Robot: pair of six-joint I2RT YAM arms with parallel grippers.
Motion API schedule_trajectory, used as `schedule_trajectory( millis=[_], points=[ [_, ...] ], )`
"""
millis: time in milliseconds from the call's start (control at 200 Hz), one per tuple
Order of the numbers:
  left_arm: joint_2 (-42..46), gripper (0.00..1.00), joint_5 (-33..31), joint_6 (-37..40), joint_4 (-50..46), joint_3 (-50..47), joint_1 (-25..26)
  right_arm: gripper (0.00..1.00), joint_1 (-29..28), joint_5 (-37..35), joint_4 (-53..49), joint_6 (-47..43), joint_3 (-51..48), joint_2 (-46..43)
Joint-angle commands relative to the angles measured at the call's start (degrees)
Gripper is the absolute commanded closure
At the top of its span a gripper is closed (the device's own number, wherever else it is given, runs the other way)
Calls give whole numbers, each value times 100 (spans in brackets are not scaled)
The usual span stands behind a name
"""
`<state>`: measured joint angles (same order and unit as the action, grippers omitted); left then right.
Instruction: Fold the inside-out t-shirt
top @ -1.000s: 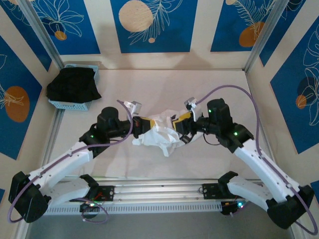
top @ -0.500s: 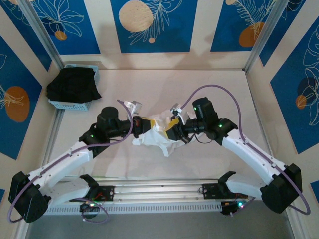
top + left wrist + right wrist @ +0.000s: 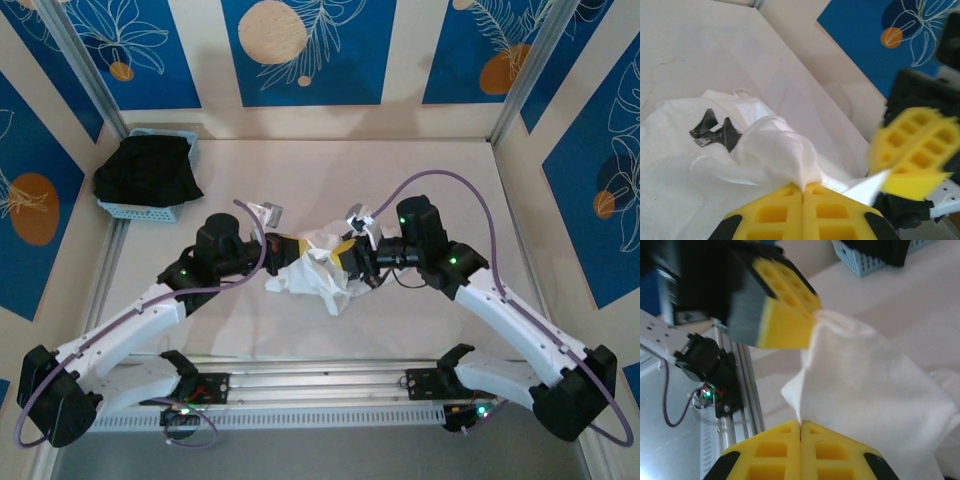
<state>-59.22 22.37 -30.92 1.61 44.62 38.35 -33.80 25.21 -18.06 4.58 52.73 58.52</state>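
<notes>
T-shirt [image 3: 315, 272] lies bunched at centre frame on the table [image 3: 440, 175]. Left gripper [image 3: 292, 250] is clamped on one fold, and right gripper [image 3: 347, 256], just beside it, is pinched tight on another. Black garment [image 3: 148, 170] sits in the basket [image 3: 140, 210], upper left.

No legible txt or labels.

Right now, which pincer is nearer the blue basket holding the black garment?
Left. The left pincer grips the t-shirt to the right of the basket; the right pincer grips it farther right.
</notes>
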Motion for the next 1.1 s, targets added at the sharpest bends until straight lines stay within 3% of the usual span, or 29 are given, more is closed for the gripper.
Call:
schedule_trajectory(
  millis=[0, 225, 375, 655, 780, 900, 1095],
  points=[
    [34, 93, -322, 200, -172, 98, -46, 100, 127, 379, 530, 681, 175, -193],
    [216, 65, -427, 367, -455, -29, 148, 100, 223, 371, 1140, 1484, 65, -90],
    [284, 56, -789, 648, -852, 36, 480, 100, 277, 390, 1292, 1651, 18, 1],
    [202, 52, -1353, 1171, -1107, 284, 1026, 100, 387, 415, 1025, 1577, 83, 107],
    [178, 57, -1600, 1378, -1193, 431, 1206, 100, 431, 389, 998, 1555, 45, 123],
    [209, 73, -1396, 1423, -1109, 459, 1304, 100, 466, 414, 989, 1554, 27, 152],
    [39, 76, -701, 1208, -909, 484, 1307, 100, 521, 445, 991, 1552, 18, 156]
  ],
)
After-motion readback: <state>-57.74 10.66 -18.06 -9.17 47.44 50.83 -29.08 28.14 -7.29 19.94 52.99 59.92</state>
